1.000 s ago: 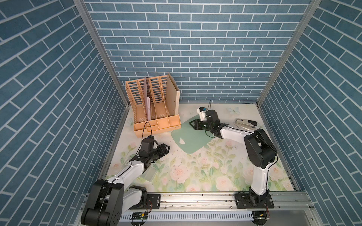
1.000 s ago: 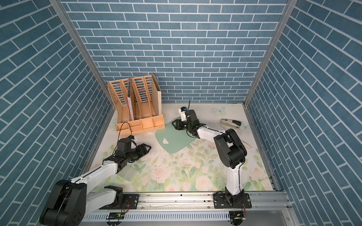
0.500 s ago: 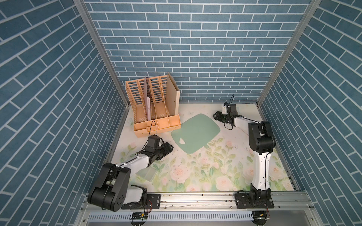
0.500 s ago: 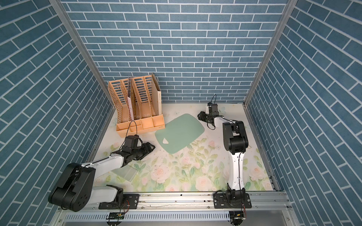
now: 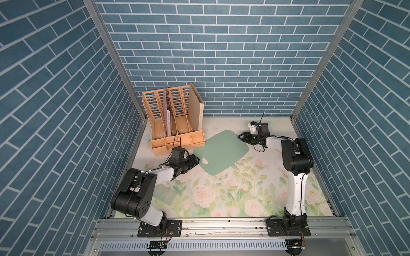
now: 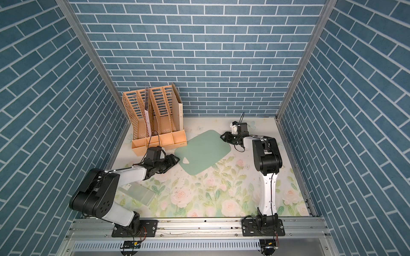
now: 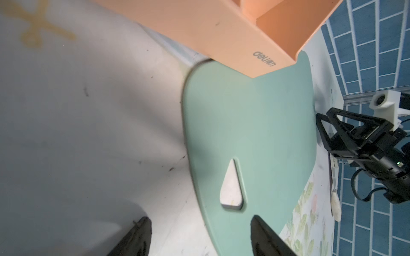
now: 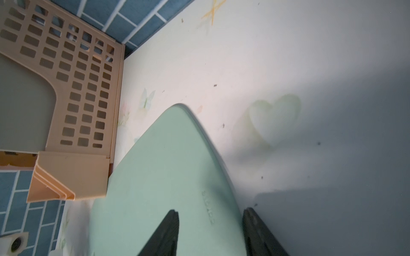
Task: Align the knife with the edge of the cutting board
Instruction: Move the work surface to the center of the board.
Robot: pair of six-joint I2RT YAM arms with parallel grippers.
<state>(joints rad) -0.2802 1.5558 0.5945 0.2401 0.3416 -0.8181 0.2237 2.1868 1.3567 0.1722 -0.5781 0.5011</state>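
Cutting board (image 5: 220, 153): thin, flat pale-green plastic, mid-mat, triangular hole toward 8 o'clock.
Knife (image 7: 336, 206): cream handle, whitish blade; off the board's 3 o'clock side, apart, under the right arm.
Left gripper (image 5: 196, 161): board's 8 o'clock; jaws wide astride its edge.
Right gripper (image 5: 241, 137): 2 o'clock; jaws parted astride the edge.

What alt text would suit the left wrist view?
A pale-green cutting board with a rounded-triangle hole dominates the view, and the open left gripper straddles its near edge. A peach file organizer stands by one corner. The right gripper sits at the far edge, with what looks like a cream-handled knife lying beside it.
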